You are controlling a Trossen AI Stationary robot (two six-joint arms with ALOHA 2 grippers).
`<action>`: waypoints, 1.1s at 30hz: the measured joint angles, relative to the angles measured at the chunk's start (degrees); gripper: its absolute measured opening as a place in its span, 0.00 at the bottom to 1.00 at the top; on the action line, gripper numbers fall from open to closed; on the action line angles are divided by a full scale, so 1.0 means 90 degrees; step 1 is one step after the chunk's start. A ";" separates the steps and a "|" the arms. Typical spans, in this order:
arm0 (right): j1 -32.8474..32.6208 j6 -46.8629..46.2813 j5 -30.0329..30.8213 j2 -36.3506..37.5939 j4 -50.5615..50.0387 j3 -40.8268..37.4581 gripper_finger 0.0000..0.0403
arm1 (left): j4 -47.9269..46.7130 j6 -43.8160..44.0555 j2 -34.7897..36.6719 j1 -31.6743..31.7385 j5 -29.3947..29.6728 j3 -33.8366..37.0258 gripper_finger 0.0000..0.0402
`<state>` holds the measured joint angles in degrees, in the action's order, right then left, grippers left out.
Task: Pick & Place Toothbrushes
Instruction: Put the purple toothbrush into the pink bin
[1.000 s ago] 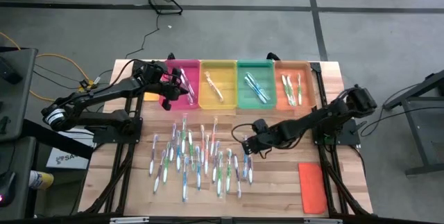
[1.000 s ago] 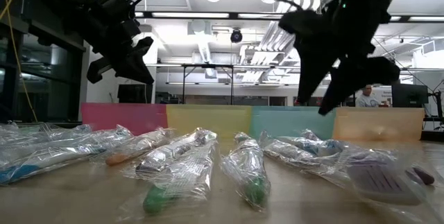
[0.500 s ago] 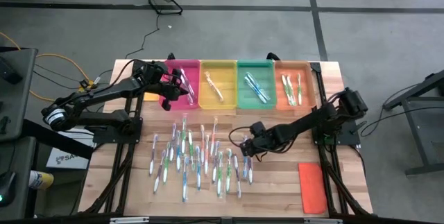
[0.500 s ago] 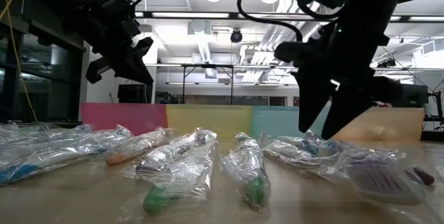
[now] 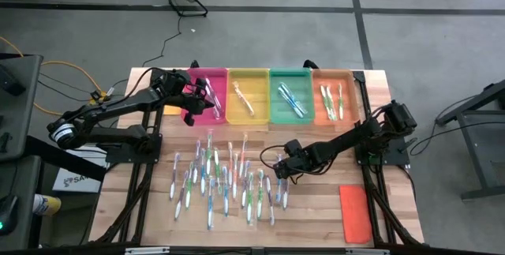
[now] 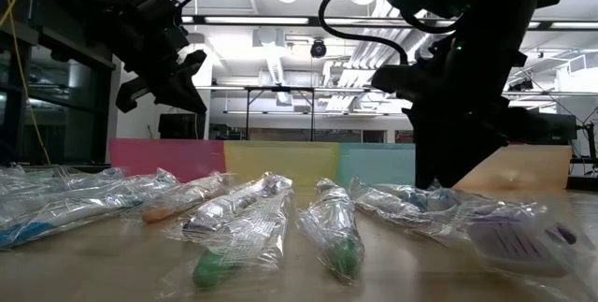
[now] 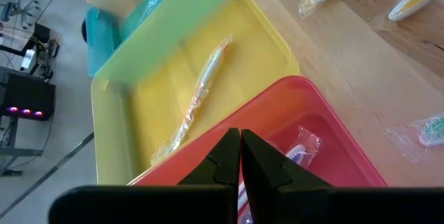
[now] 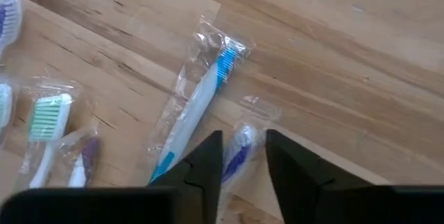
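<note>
On the wooden counter, four trays stand in a row along the far edge: pink tray, yellow tray, teal tray and orange tray, each already holding at least one brush. The toothbrushes still to be sorted lie scattered in the middle of the counter, each sealed in a clear crinkled wrapper (the low view shows the film catching the light).

Your right gripper is down at the right edge of that scatter, its fingers spread with a narrow gap, straddling a purple-handled toothbrush beside a longer blue one. Your left gripper hangs at the near edge of the pink tray with its fingers pressed together, holding nothing that can be seen.

Expect each brush to be very light and its handle stiff, while the wrapper is soft and probably slippery, so it may slide or twist inside the film. You would do best to close across the handle near its middle, not on the loose film at the ends, and to press low to the wood so that you catch plastic and not only wrapper. Neighbouring packets lie close and could be dragged along.
</note>
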<state>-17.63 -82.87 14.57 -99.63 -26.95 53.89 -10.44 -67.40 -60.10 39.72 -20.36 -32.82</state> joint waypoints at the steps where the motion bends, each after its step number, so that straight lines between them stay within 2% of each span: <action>1: 0.0000 0.0002 -0.0001 0.0000 -0.0006 0.0000 0.21 | -0.0002 0.0000 0.0000 0.0000 0.0000 0.0000 0.02; 9: -0.0029 -0.0005 -0.0199 0.0026 -0.0196 0.0000 0.02 | -0.0001 0.0019 0.0000 0.0000 0.0000 0.0000 0.02; 19: -0.0046 0.0140 -0.0082 0.0294 -0.0238 0.0000 0.01 | -0.0001 0.0046 0.0000 0.0000 0.0000 0.0000 0.02; 26: -0.0031 0.0938 0.0878 0.1015 -0.0095 0.0000 0.01 | 0.0000 0.0054 0.0000 0.0000 -0.0100 0.0000 0.02; 33: 0.0276 0.2852 0.2057 0.1224 0.0928 0.0000 0.01 | 0.0348 0.0514 -0.0030 -0.0002 -0.1205 0.0000 0.03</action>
<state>-15.15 -57.20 33.08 -88.62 -18.60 53.89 -7.30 -62.77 -60.37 39.70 -31.21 -32.82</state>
